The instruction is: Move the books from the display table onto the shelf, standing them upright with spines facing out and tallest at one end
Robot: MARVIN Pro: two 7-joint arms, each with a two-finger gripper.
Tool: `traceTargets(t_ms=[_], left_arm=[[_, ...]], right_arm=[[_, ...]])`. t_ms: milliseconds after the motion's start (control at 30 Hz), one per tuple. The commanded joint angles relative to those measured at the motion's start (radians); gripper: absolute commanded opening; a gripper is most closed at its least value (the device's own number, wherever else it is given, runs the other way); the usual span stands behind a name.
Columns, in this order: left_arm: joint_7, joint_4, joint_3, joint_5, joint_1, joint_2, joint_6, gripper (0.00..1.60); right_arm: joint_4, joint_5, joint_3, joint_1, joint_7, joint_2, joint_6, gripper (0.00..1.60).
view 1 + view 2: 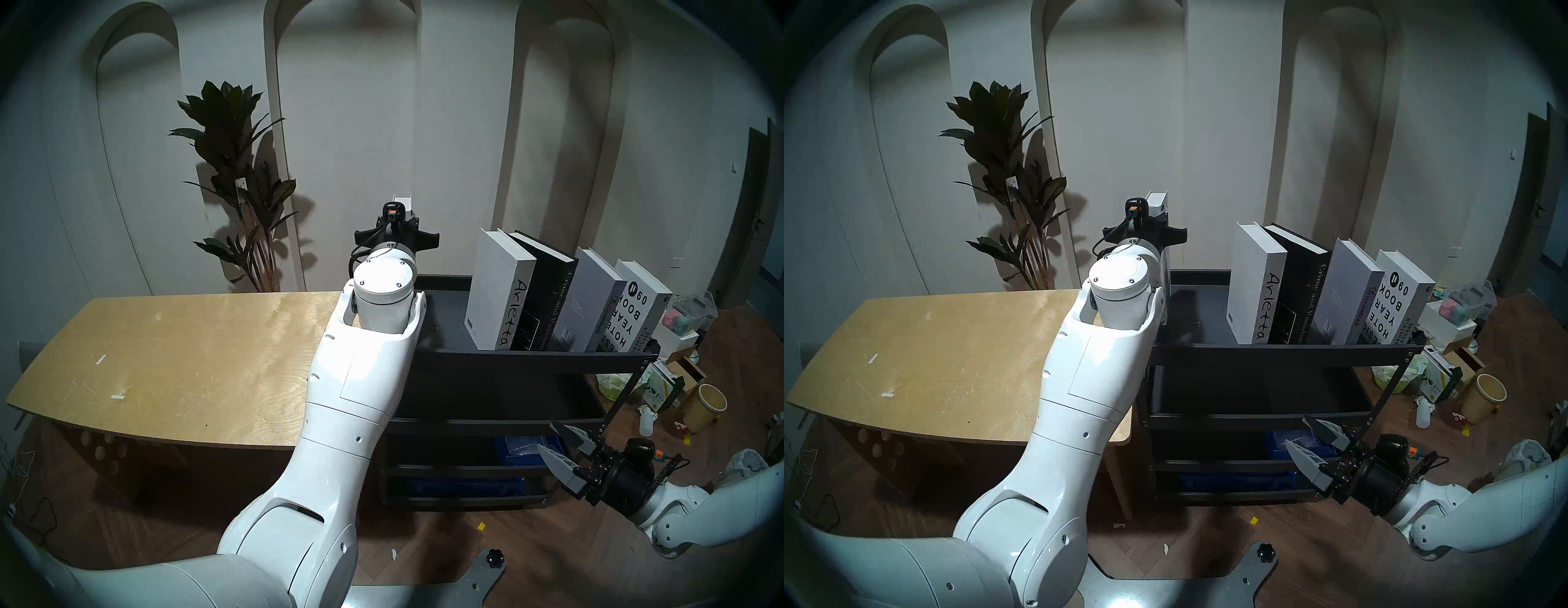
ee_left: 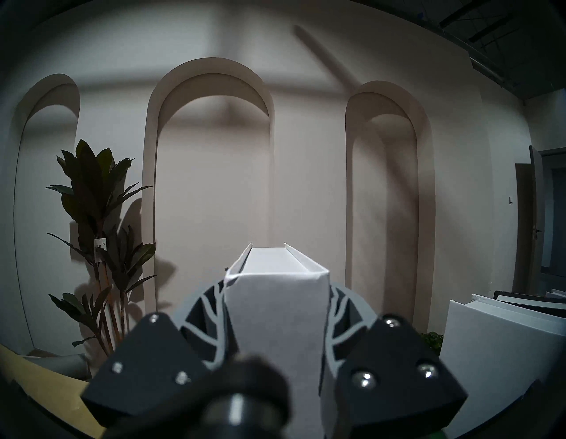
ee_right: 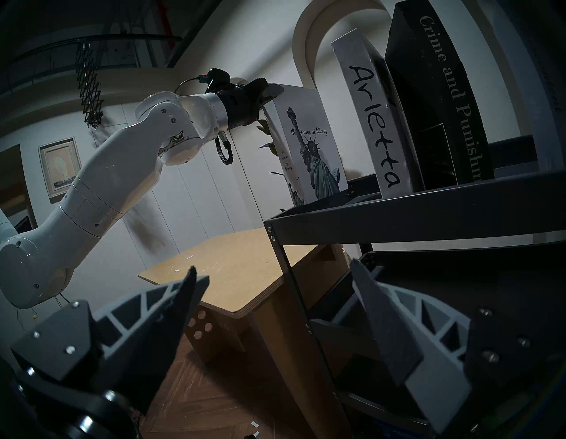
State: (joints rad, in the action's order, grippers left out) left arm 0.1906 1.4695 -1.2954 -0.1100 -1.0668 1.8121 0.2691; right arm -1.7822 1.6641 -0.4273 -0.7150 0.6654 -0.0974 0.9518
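shelf (image 1: 530, 358): black trolley, top tray holds Arietta (image 1: 500, 293), Crime and Punishment (image 1: 547, 297), Discontent (image 1: 589, 301), Design Hotels Yearbook (image 1: 636, 310) rightward of Arietta (all leaning) | display table (image 1: 178, 365): left of shelf, two tape scraps (image 1: 102, 360)

Showroom-like room: arched niches (image 1: 352, 127), plant (image 1: 242, 182)

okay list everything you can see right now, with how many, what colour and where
Books on shelf: four, white, black, grey, white; leaning together at the right end of the top tray.
Statue of Liberty book: one, pale grey; upright over the tray's left end, held.
Shelf: one, black; right of the table.
Display table: one, light wood; no books on it.
Plant: one, dark green; by the wall.
Floor clutter: boxes, bags, a tan bucket; right of the shelf.
Left gripper: shut on the Statue of Liberty book.
Right gripper: open, low beside the shelf.
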Motion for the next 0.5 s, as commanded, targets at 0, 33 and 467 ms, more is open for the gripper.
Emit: traceTargets(t_ms=[0,33,467], left_arm=[[0.014,0.040,0.034,0.009,-0.021,-0.001,-0.046,0.00],[0.017,0.044,0.042,0.013,-0.028,-0.006,-0.048,0.00],[0.035,0.090,0.086,0.046,-0.096,-0.052,-0.084,0.00]], right_arm=[[-0.004,-0.001,0.002,0.003,-0.002,-0.003,0.008,1.60],[-0.004,-0.001,0.002,0.003,-0.002,-0.003,0.008,1.60],[-0.004,-0.001,0.000,0.004,-0.002,-0.003,0.008,1.60]])
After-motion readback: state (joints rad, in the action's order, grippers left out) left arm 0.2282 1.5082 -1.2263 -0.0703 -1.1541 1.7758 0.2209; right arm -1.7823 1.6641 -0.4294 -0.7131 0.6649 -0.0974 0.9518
